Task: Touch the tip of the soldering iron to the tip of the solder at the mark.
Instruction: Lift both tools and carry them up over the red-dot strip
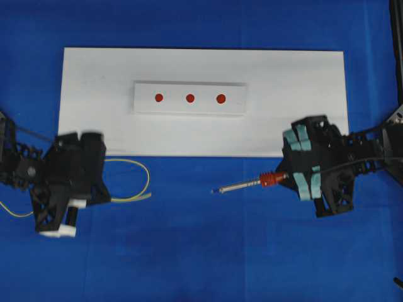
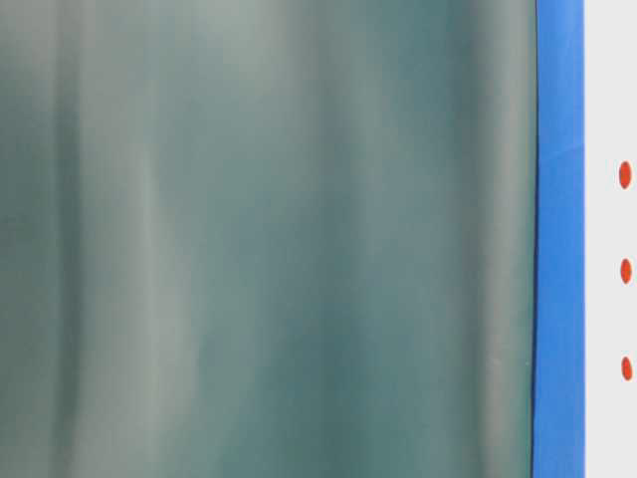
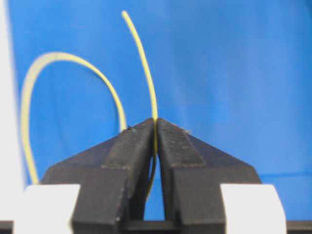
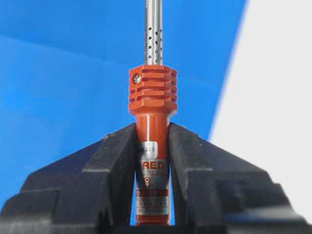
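My left gripper [image 1: 108, 196] is shut on the solder [image 1: 140, 197], a thin yellow wire over the blue cloth at the lower left. In the left wrist view the jaws [image 3: 156, 122] pinch the solder [image 3: 146, 63]; its free end curves ahead and a loop bends off to the left. My right gripper [image 1: 284, 178] is shut on the orange-red handle of the soldering iron [image 1: 252, 184], whose tip points left over the cloth. The right wrist view shows the jaws [image 4: 152, 127] clamping the soldering iron [image 4: 152, 92]; its tip is out of frame. Three red marks, the middle one [image 1: 190, 97], sit on a white block. The two tips are well apart.
The white block [image 1: 189, 108] rests on a large white board [image 1: 94, 75] that lies on blue cloth. A blurred grey-green surface [image 2: 259, 239] fills most of the table-level view, with the red marks [image 2: 625, 271] at its right edge. The iron's black cord [image 1: 371, 161] runs off right.
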Controlling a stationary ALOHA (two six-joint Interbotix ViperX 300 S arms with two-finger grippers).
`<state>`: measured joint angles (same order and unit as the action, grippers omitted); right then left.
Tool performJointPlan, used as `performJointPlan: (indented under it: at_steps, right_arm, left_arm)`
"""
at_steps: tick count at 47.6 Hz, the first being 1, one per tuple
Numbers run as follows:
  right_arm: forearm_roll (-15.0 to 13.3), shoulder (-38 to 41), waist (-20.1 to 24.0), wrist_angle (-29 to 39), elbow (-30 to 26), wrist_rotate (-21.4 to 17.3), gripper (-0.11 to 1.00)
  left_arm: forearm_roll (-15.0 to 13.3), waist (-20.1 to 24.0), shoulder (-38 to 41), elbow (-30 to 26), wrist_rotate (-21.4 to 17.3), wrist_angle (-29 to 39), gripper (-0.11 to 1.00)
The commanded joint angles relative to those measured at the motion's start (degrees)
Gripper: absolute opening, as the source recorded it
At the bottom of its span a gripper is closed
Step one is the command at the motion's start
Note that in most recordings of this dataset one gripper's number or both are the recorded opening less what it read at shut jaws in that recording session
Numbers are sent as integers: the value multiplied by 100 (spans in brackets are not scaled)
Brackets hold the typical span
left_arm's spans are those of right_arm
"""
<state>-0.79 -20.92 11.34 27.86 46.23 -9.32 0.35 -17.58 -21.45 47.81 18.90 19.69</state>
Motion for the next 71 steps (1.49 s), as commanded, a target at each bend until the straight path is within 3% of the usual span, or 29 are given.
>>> performJointPlan:
  at_steps: [1, 20, 29, 53, 71]
  right_arm:
    - [-176, -97, -308, 202, -246, 9, 6]
    - [-738, 44, -1521, 299, -527, 35, 6]
    - [-905, 237, -1863, 369, -694, 44, 6]
    - [-1002, 580, -1978, 580, -1002, 53, 6]
    - [-1002, 773, -1978, 562, -1046, 35, 6]
  left_arm:
    - [53, 378, -404, -26, -97, 114, 1]
    - [53, 2215, -729, 26, -1055, 501, 1]
    - [44, 2716, -545, -97, -1292, 721, 1]
    - [26, 2786, -70, -396, -1327, 976, 1]
    - [9, 2681, 905, -624, -1292, 817, 1]
